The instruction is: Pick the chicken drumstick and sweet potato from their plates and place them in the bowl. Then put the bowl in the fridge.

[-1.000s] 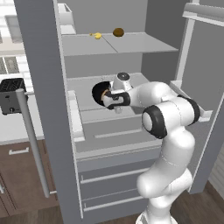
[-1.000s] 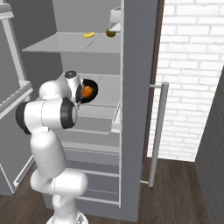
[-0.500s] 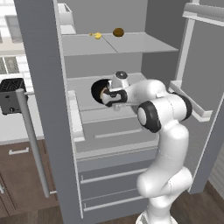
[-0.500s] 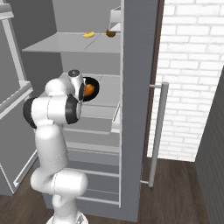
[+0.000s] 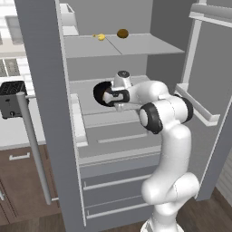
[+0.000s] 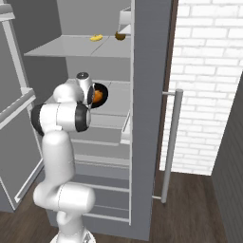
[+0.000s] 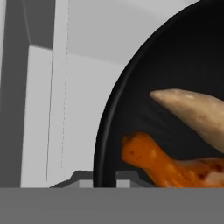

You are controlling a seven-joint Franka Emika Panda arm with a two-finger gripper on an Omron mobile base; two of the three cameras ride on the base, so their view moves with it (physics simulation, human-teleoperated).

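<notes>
Black and glossy, the bowl holds the chicken drumstick and sweet potato, pinched at its rim by the gripper. It hangs over the fridge middle shelf, near the middle of that shelf's width, both doors open

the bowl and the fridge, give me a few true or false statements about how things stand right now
1. The black bowl holds both the chicken drumstick and the sweet potato. True.
2. The fridge doors are closed. False: they stand open, with the shelves in view.
3. The hand is shut on the bowl's rim, at the height of a middle shelf. True.
4. The bowl sits on the top shelf beside the yellow item. False: the top shelf carries that yellow item and a brown one; the bowl is a level lower.
5. The drumstick is blue. False: it is orange.
</notes>
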